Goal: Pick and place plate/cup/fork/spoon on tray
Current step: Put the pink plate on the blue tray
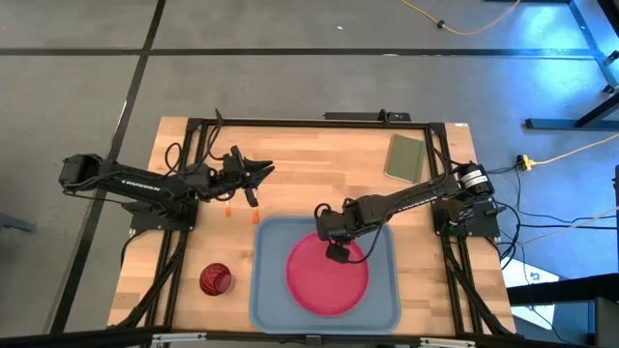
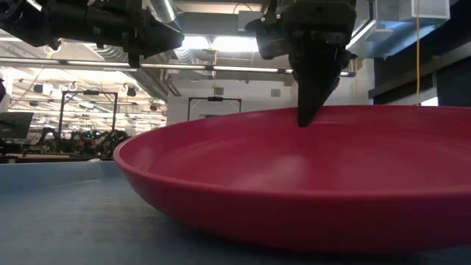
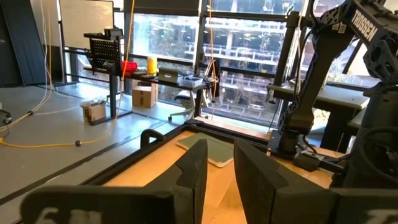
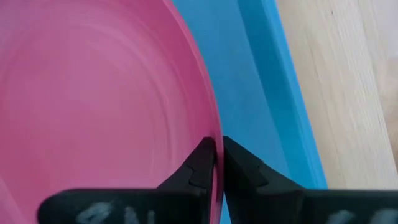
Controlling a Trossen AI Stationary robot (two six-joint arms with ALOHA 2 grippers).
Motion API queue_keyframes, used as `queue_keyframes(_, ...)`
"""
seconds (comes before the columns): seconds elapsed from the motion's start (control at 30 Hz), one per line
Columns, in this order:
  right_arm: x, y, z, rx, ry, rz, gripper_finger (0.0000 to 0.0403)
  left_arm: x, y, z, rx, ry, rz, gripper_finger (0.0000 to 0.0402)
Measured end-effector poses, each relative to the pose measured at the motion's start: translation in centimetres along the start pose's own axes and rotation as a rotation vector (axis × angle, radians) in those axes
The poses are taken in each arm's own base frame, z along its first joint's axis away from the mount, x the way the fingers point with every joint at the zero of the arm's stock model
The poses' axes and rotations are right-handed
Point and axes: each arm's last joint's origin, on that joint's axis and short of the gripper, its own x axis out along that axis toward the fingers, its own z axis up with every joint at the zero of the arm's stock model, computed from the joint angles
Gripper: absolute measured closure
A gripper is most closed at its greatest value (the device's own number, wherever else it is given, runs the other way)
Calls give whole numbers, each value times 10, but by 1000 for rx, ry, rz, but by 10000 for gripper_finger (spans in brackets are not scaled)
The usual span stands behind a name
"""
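While the right end effector [image 4: 216, 163] is pinching the plate [image 1: 327, 273] by its rim, fingers nearly closed, the plate is lying flat inside the tray [image 1: 266, 290], apparently just before release. Its left counterpart [image 1: 253, 177] is hovering slightly open and empty over the tabletop [image 1: 319, 159], the cup [image 1: 215, 278] waiting outside the tray.

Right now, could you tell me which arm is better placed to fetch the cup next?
Left, probably: the cup stands left of the tray, on the left gripper's side, while the right gripper pinches the plate's rim.

My overhead camera looks straight down on the whole table. My low camera sits close against the plate [image 2: 309, 177], which also fills my downward right-wrist view.
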Motion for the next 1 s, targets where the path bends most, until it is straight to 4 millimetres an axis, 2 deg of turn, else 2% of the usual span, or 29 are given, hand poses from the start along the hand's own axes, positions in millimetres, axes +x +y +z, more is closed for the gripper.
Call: queue_keyframes(1.0, 0, 2, 4, -73, -40, 21, 375, 0, 0, 0, 1, 2, 0, 329)
